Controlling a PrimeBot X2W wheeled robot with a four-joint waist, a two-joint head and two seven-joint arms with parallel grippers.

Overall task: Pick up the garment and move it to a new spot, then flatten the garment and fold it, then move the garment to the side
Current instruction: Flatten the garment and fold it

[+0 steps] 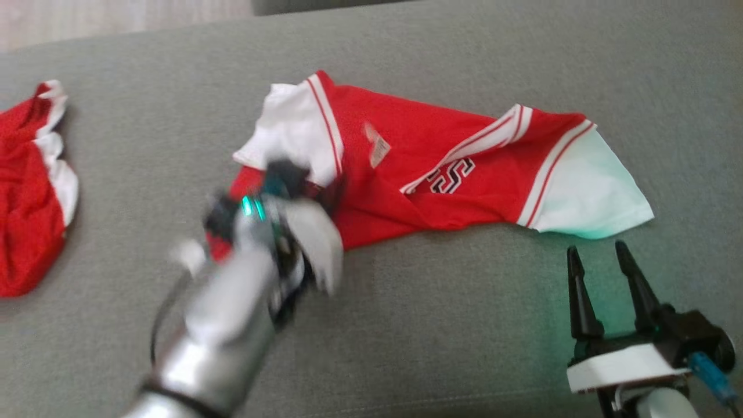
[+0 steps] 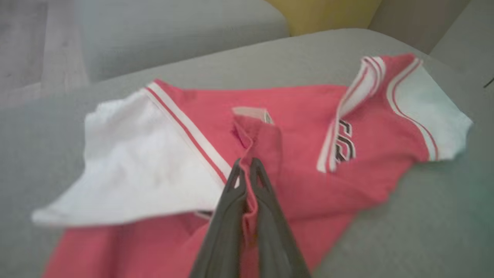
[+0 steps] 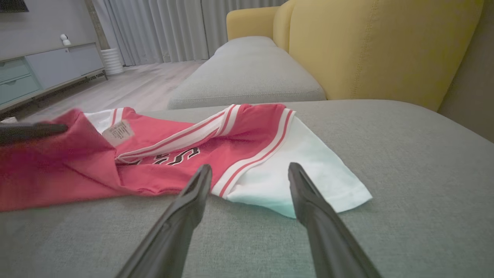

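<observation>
The garment [image 1: 429, 168] is a red jersey with white sleeves and black lettering, lying crumpled on the grey sofa cushion [image 1: 464, 325]. At the jersey's left part, beside the white sleeve, my left gripper [image 1: 287, 177] is shut on a raised fold of red cloth. The left wrist view shows that fold pinched between the two dark fingers of the left gripper [image 2: 245, 162], with the garment [image 2: 308, 127] spread beyond. My right gripper [image 1: 598, 249] stands open just in front of the right white sleeve, holding nothing. In the right wrist view the right gripper [image 3: 250, 168] points at the garment [image 3: 162, 154] without touching it.
A second red and white cloth [image 1: 29, 191] lies bunched at the cushion's far left. A yellow sofa back [image 3: 366, 46] rises behind the cushion, with another grey seat [image 3: 247, 73] beyond. A wooden floor [image 3: 135, 85] and a low cabinet [image 3: 38, 73] lie further off.
</observation>
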